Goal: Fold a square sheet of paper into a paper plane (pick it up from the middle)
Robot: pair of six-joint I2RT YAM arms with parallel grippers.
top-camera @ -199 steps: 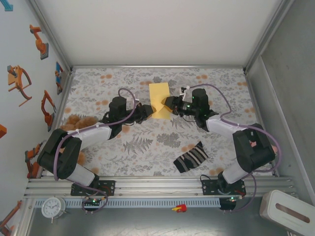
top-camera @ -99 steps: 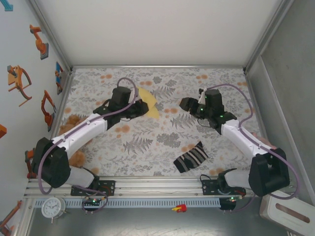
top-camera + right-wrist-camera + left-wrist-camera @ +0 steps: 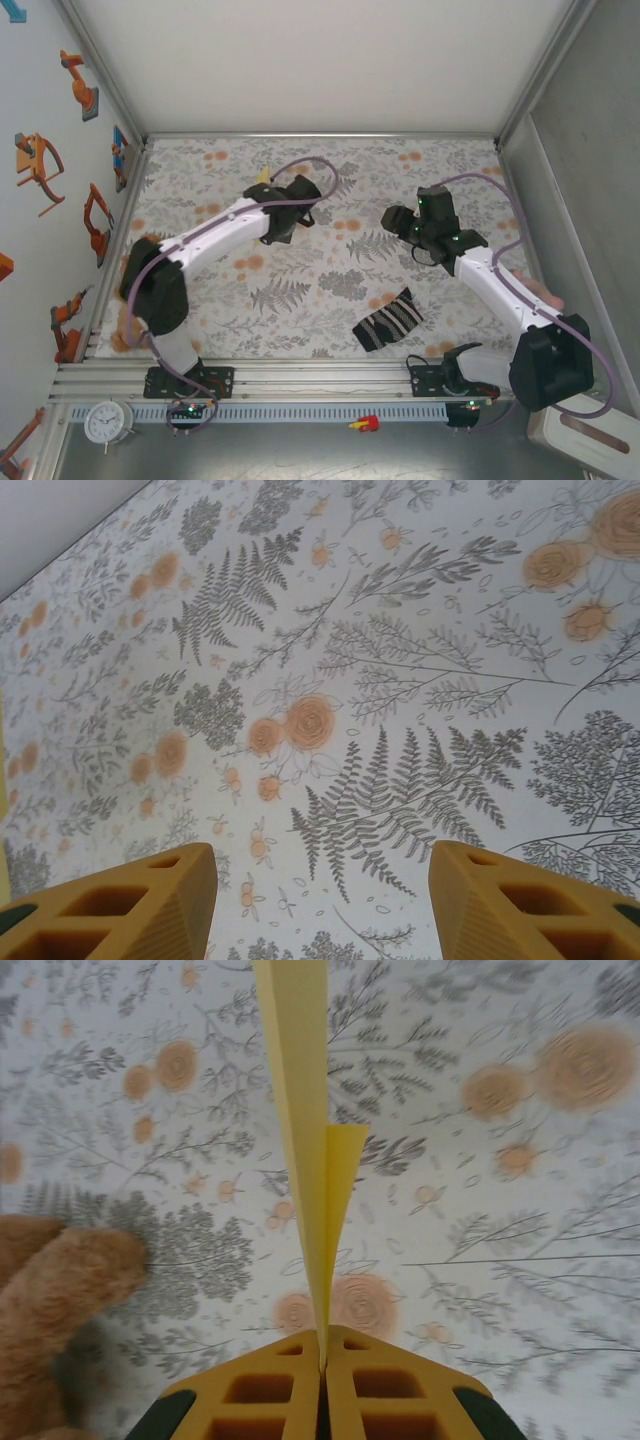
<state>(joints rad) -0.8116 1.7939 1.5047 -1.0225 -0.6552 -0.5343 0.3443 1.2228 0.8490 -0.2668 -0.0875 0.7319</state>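
Note:
The pale-yellow sheet of paper (image 3: 303, 1150) is folded flat and seen edge-on, standing up from my left gripper (image 3: 324, 1345), which is shut on its lower edge. A shorter folded flap lies along its right side. From above, a small yellow tip of the paper (image 3: 263, 176) pokes out beside my left gripper (image 3: 274, 188) over the back left of the table. My right gripper (image 3: 392, 218) hovers over the middle right, apart from the paper. Its yellow fingers (image 3: 130, 905) stand wide and open around bare cloth, midway at my right gripper (image 3: 320, 885).
A black-and-white striped sock (image 3: 388, 320) lies near the front, right of centre. A brown plush toy (image 3: 55, 1300) sits at the left, close to my left arm. The floral cloth (image 3: 330, 280) covers the table, with metal-framed walls on three sides.
My right gripper came away from the paper, opened wider and drew back to the right. My left arm swung the folded paper from the centre toward the back left.

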